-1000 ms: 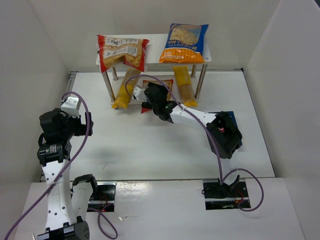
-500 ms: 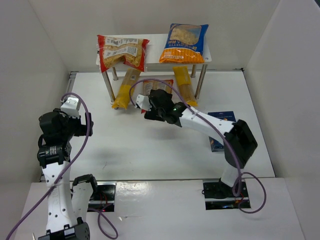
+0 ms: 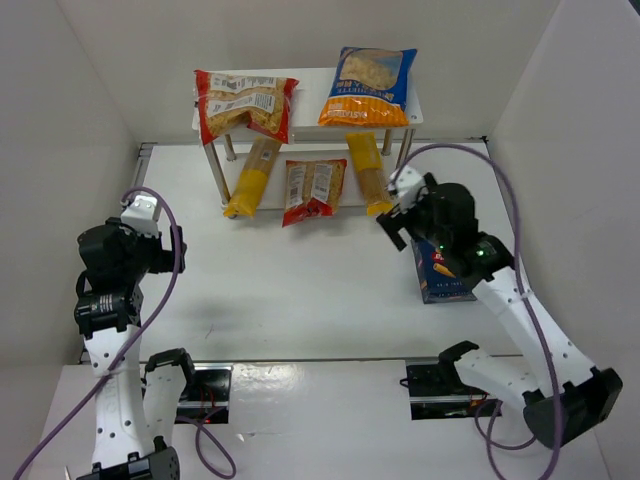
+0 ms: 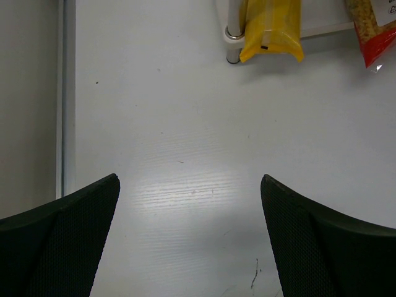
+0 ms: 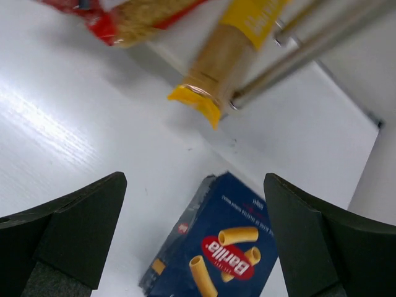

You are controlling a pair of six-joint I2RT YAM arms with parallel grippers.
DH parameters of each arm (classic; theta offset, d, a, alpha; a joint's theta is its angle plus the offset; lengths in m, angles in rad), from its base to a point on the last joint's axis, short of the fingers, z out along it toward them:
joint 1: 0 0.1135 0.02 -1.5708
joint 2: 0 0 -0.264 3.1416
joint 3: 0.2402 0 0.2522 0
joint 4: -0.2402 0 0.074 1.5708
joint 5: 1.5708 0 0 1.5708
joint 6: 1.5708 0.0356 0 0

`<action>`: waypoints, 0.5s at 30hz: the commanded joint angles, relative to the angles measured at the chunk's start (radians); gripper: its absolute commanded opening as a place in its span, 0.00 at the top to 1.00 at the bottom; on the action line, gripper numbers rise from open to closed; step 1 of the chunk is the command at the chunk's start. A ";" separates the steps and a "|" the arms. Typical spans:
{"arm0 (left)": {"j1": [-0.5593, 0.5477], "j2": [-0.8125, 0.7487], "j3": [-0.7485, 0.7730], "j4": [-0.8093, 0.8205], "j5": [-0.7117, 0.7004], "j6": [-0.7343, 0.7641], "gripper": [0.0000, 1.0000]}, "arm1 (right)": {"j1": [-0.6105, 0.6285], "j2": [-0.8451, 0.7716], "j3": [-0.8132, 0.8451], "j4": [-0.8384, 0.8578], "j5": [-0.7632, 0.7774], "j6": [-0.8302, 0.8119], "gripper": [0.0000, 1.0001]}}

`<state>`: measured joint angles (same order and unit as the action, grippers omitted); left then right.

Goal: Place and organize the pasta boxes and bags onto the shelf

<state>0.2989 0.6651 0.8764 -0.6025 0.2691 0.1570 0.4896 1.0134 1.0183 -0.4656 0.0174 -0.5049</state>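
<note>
The white shelf (image 3: 310, 85) stands at the back with a red bag (image 3: 245, 103) and a blue-and-orange bag (image 3: 370, 86) on top. Under it lie two long yellow bags (image 3: 250, 180) (image 3: 368, 172) and a small red-edged bag (image 3: 310, 190) between them. The dark-blue pasta box (image 3: 440, 270) lies flat on the table at the right, also in the right wrist view (image 5: 216, 247). My right gripper (image 3: 392, 222) hovers open and empty above the box's far end. My left gripper (image 4: 189, 235) is open and empty over bare table at the left.
White walls enclose the table on three sides. In the left wrist view a shelf leg (image 4: 233, 46) and a yellow bag's end (image 4: 271, 31) show at the top. In the right wrist view a yellow bag's end (image 5: 213, 80) leans by a shelf leg (image 5: 291, 68).
My right arm has pulled back from under the shelf and swung right, leaving the small red-edged bag there. It now hovers over the blue box. The left arm has not moved.
</note>
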 commanded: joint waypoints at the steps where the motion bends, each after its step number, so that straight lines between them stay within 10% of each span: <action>1: -0.007 -0.001 -0.005 0.024 -0.011 -0.008 0.00 | -0.182 -0.053 -0.014 -0.034 -0.120 0.228 0.00; 8: -0.027 0.008 -0.005 0.033 -0.033 -0.017 0.00 | -0.521 -0.041 -0.040 -0.102 -0.197 0.319 0.00; 15: -0.027 0.008 -0.005 0.033 -0.042 -0.017 0.00 | -0.585 -0.062 -0.076 -0.123 -0.220 0.289 0.00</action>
<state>0.2741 0.6781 0.8764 -0.6010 0.2325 0.1528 -0.0898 0.9642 0.9405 -0.5770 -0.1669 -0.2249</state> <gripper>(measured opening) 1.000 0.999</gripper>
